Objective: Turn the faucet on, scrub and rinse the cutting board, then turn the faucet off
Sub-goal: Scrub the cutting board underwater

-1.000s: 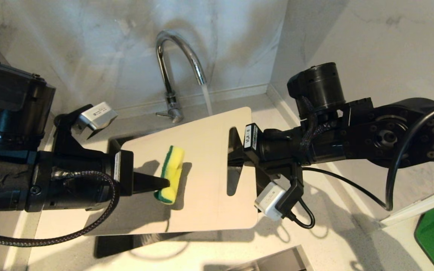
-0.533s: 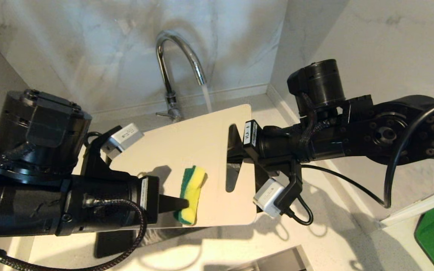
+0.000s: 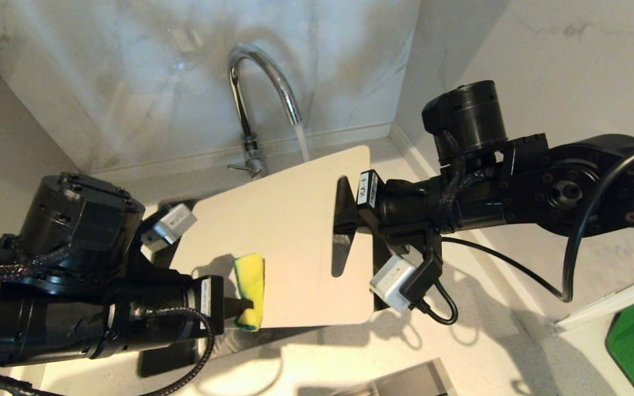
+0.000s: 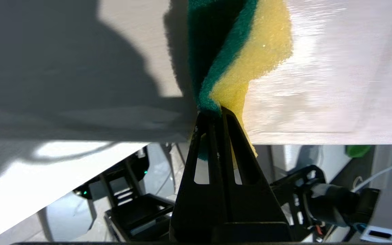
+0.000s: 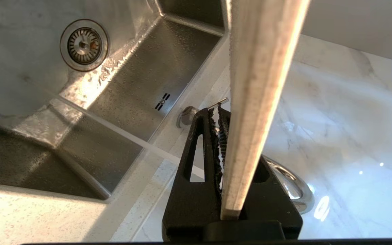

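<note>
Scrubbing is what's going on here, more or less; the left gripper [image 3: 244, 306] has its fingers pinched together on a yellow sponge with a green scouring side [image 3: 250, 290], and that sponge is pressed flat against the near-left corner of the big cream-white plastic cutting board with the rounded corners and long handle slot [image 3: 289, 231]; in the left wrist view the sponge [image 4: 240, 58] bulges out past the black fingertips [image 4: 221, 117] and sits right at the board's edge; the right gripper [image 3: 343, 225] is clamped on the board at the slotted end, one finger poking through the slot, holding it up tilted over the stainless steel sink [image 5: 121, 92]; the right wrist view shows the board [image 5: 254, 102] edge-on between the jaws; the tall shiny chrome gooseneck faucet [image 3: 256, 82] stands at the back against the marble wall panel [image 3: 130, 66], and a stream of water [image 3: 301, 144] runs from the spout, dropping just past the board's far edge near the right-hand corner; the faucet's little lever [image 3: 237, 166] sticks out to the left at the base.
</note>
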